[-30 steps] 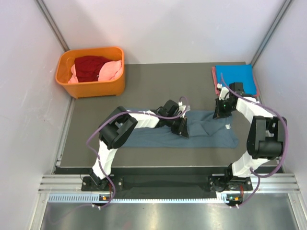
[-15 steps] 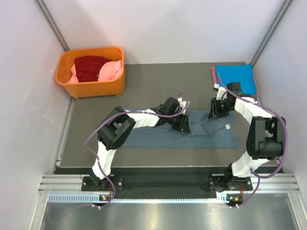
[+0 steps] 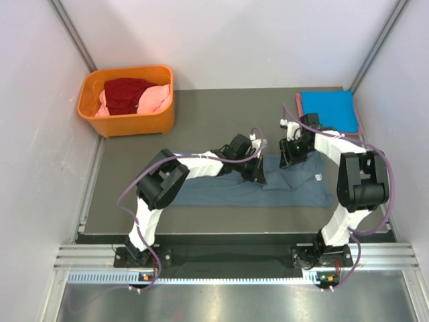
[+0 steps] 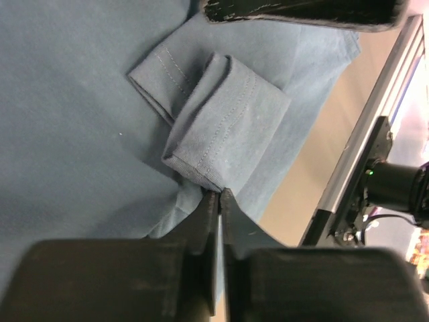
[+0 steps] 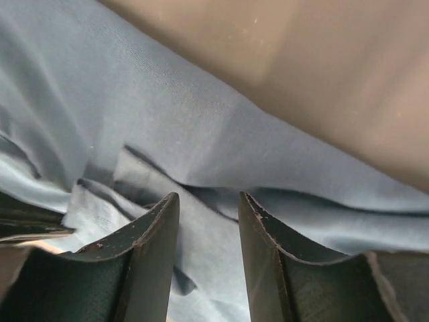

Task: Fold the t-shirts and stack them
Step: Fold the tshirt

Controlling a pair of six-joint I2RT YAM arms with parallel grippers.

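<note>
The slate grey-blue t-shirt (image 3: pixel 295 188) lies spread across the middle of the table, with its small white tag (image 3: pixel 319 177) near the right end. My left gripper (image 3: pixel 258 176) is low on the shirt's middle. In the left wrist view it (image 4: pixel 219 194) is shut, pinching the edge of a folded sleeve (image 4: pixel 228 127). My right gripper (image 3: pixel 289 158) is at the shirt's far edge. In the right wrist view it (image 5: pixel 208 201) is open and empty, just above rumpled cloth (image 5: pixel 167 121). A folded bright blue shirt (image 3: pixel 328 109) lies on a salmon-red one (image 3: pixel 298 107) at the back right.
An orange basket (image 3: pixel 127 122) at the back left holds a dark red shirt (image 3: pixel 126 94) and a pink one (image 3: pixel 155 99). White walls close in both sides. A metal rail (image 3: pixel 234 258) runs along the near edge of the table.
My right gripper has moved left along the shirt's far edge, toward my left gripper. The left gripper has shifted only slightly and stays shut on the cloth.
</note>
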